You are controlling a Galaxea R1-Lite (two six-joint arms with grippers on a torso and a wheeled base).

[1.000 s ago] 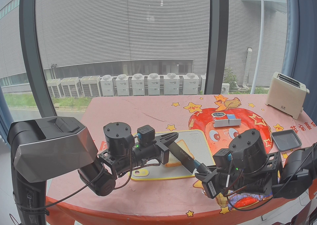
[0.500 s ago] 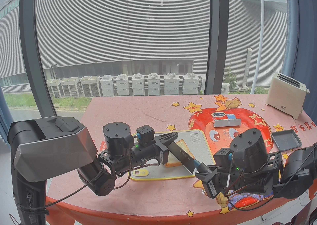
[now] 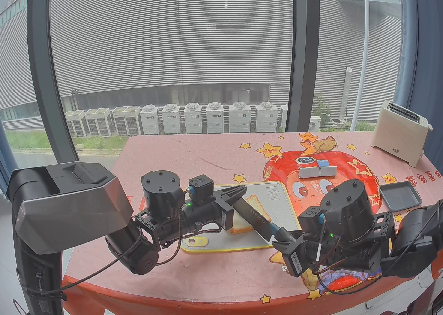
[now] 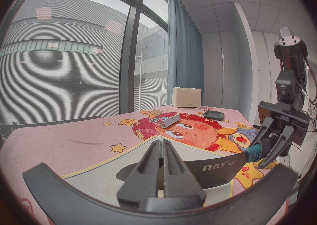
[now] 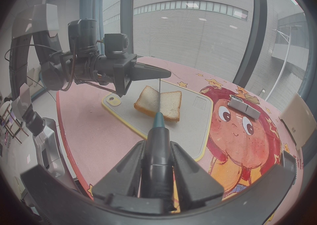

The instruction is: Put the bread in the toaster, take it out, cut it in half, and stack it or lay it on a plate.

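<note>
**Left arm eases back, cut unfinished**

On the board (image 3: 278, 196), the bread (image 3: 259, 205) lies under the knife (image 3: 253, 215), whose handle the right gripper (image 3: 280, 236) clamps at the board's near edge. The left gripper (image 3: 240, 191), fingers pressed together, has drifted slightly toward the board's left end. The halving looks incomplete.

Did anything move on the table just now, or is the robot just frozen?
Only a tiny move: the left gripper, its fingers shut, slid slightly toward the robot's left over the cutting board. Nothing was grabbed or let go. The right gripper holds the knife across the bread as before. The toaster and plate stayed put.
</note>
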